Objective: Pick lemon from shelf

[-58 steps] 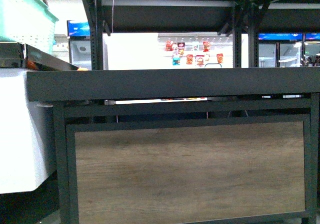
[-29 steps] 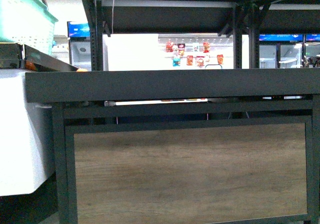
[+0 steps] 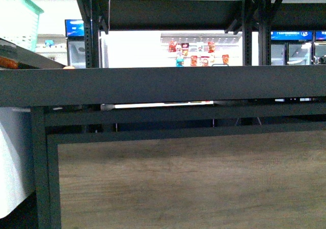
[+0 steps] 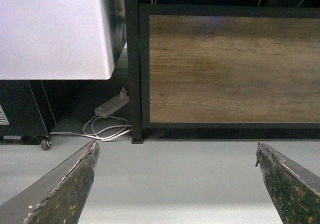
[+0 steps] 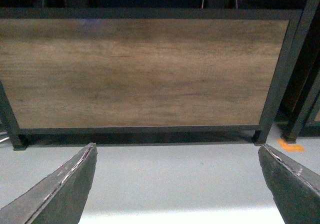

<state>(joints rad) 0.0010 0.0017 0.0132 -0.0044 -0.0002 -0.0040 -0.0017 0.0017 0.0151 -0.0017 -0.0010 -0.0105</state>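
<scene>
The shelf [image 3: 168, 85] fills the front view, its dark deck seen edge-on across the frame, the wood-grain panel [image 3: 193, 183] below it and perforated uprights [image 3: 91, 30] rising behind; the deck's top is hidden at this angle, so where the lemon lies cannot be told; a teal basket [image 3: 18, 20] shows at far left above a white cabinet [image 3: 12, 152]; the left gripper [image 4: 176, 146] is spread wide with nothing between its fingers, facing the panel's left corner across grey floor [image 4: 175, 184], where a power strip [image 4: 111, 106] and coiled white cable [image 4: 107, 130] lie beside the shelf's leg; the right gripper [image 5: 176, 146], likewise spread and bare, faces the panel's right end near an orange floor mark [image 5: 290, 146]
</scene>
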